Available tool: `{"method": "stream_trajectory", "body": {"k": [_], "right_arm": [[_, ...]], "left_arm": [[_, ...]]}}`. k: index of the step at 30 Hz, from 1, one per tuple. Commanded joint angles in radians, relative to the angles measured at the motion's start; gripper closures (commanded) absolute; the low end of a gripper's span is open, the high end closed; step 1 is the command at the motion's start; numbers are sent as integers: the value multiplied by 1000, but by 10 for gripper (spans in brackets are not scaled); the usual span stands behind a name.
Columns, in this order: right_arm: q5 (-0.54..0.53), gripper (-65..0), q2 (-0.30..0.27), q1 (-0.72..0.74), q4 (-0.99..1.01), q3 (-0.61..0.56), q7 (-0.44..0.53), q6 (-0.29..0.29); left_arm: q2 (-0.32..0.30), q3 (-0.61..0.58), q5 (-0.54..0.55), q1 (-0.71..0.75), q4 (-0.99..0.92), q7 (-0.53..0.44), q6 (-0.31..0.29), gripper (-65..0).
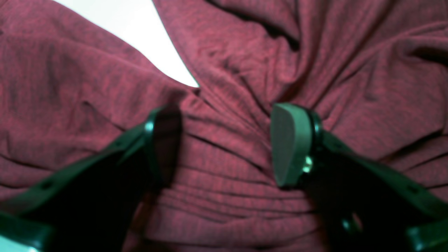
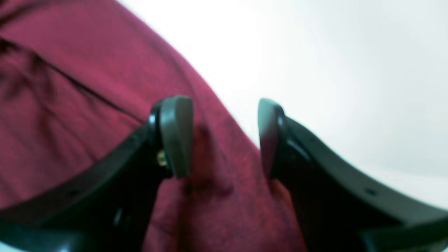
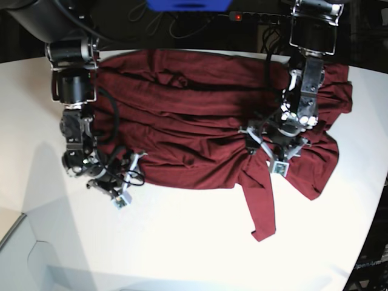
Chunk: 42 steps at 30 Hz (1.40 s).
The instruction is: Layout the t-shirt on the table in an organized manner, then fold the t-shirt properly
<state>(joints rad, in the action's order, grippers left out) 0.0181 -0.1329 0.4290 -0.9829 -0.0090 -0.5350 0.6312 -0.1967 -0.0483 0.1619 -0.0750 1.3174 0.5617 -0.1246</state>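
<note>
The maroon t-shirt (image 3: 194, 121) lies wrinkled across the back half of the white table (image 3: 182, 242), with one long sleeve (image 3: 260, 200) trailing toward the front. My left gripper (image 3: 265, 154) is open, its jaws wide apart over bunched folds of the shirt (image 1: 224, 196) where the sleeve joins the body. A patch of table (image 1: 140, 28) shows beyond it. My right gripper (image 3: 133, 173) is open at the shirt's lower left edge. In the right wrist view the gripper (image 2: 224, 138) straddles the fabric edge (image 2: 87, 105), with bare table (image 2: 350, 70) to the right.
A power strip with a red light (image 3: 254, 15) and cables lie behind the table's back edge. A blue object (image 3: 188, 5) is at the top. The table's curved edge (image 3: 24, 233) runs at the lower left, and another edge (image 3: 370, 242) is at the right.
</note>
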Motion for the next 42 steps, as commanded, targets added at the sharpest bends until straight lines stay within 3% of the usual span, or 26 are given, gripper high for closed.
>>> {"method": "stream_trajectory", "body": {"k": [1, 8, 11, 13, 17, 21, 30, 35, 42], "right_arm": [[-17, -303, -6, 31, -3, 2, 31, -1], [-17, -277, -17, 24, 75, 2, 114, -1], [-17, -141, -37, 23, 74, 7, 115, -1], [-17, -2, -41, 20, 48, 11, 112, -1], [-19, 0, -72, -63, -109, 17, 85, -1], [-19, 0, -61, -189, -356, 103, 85, -1], [-20, 0, 78, -421, -762, 349, 85, -1], [-23, 0, 138, -525, -864, 444, 85, 2], [-23, 0, 144, -612, -835, 452, 91, 3]], "left_arm": [[-4, 3, 6, -1, 17, -15, 1, -390], [-4, 8, 6, 40, 18, -19, 1, -390], [-4, 9, 8, 51, 17, -21, 1, -390], [-4, 8, 8, 65, 17, -21, 1, -390], [-4, 8, 8, 88, 26, -22, 1, -390], [18, 9, 9, 100, 27, -21, 1, -390], [55, 12, 9, 116, 29, -22, 1, -390], [59, 8, 9, 114, 29, -22, 1, -390], [61, 12, 9, 113, 113, -22, 1, -390]]}}
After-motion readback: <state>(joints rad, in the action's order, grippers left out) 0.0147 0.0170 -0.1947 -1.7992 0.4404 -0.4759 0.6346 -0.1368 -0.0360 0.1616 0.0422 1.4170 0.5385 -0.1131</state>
